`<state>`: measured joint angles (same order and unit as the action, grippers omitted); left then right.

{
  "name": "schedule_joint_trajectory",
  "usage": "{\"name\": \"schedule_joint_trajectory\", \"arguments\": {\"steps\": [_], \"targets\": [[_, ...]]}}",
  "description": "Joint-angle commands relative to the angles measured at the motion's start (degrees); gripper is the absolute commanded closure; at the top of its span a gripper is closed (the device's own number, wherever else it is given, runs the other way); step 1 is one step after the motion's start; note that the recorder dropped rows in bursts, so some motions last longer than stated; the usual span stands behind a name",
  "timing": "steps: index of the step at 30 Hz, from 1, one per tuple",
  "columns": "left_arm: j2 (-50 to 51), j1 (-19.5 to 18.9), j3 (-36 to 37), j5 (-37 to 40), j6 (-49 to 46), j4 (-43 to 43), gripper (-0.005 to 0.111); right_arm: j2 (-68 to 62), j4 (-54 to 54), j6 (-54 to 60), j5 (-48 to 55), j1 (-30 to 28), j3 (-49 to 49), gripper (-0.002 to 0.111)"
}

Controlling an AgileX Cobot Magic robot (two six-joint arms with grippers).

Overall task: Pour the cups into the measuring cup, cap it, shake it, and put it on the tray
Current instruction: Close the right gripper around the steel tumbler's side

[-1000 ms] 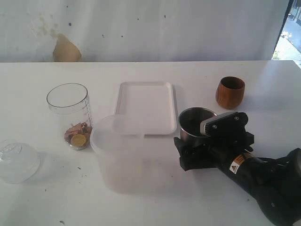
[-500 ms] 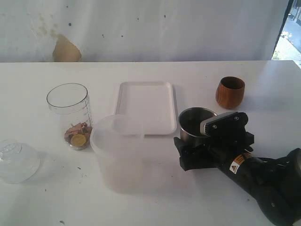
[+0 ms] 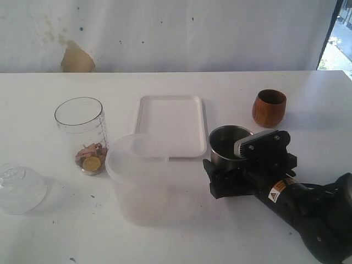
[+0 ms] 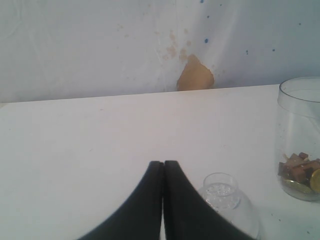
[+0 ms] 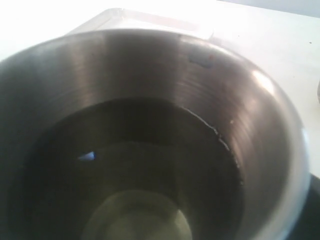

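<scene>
The steel cup (image 3: 228, 142) stands just right of the white tray (image 3: 170, 118). My right gripper (image 3: 235, 166) sits low around it with jaws wide, open. The right wrist view looks straight down into the steel cup (image 5: 150, 90), and its fingers are hidden there. The brown cup (image 3: 269, 107) stands behind, to the right. At the left, the clear measuring cup (image 3: 82, 132) (image 4: 300, 140) holds brown bits and a yellow piece at its bottom. The domed cap (image 3: 19, 188) (image 4: 222, 192) lies on the table beside my left gripper (image 4: 163, 163), which is shut and empty.
A wide frosted cup (image 3: 140, 179) with an open top stands in front of the tray, between the measuring cup and the steel cup. A white wall with a tan patch (image 3: 77, 58) backs the table. My left arm is outside the exterior view.
</scene>
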<state>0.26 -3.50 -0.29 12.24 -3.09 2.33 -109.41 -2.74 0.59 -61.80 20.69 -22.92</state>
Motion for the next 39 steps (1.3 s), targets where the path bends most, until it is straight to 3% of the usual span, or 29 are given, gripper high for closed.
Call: {"name": "schedule_joint_trajectory", "arguments": {"steps": [1,5,15,23,39], "targets": [[-0.26,0.22,0.29,-0.64,0.05,-0.38,0.106,-0.13,-0.25,0.64,-1.22,-0.23,0.02,0.005],[-0.26,0.22,0.29,-0.64,0.05,-0.38,0.106,-0.13,-0.25,0.64,-1.22,-0.23,0.02,0.017],[-0.26,0.22,0.29,-0.64,0.05,-0.38,0.106,-0.13,-0.25,0.64,-1.25,-0.23,0.02,0.068],[-0.26,0.22,0.29,-0.64,0.05,-0.38,0.106,-0.13,-0.25,0.66,-0.79,-0.23,0.02,0.097],[-0.26,0.22,0.29,-0.64,0.05,-0.38,0.106,-0.03,-0.88,0.66,-1.1,-0.23,0.02,0.108]]}}
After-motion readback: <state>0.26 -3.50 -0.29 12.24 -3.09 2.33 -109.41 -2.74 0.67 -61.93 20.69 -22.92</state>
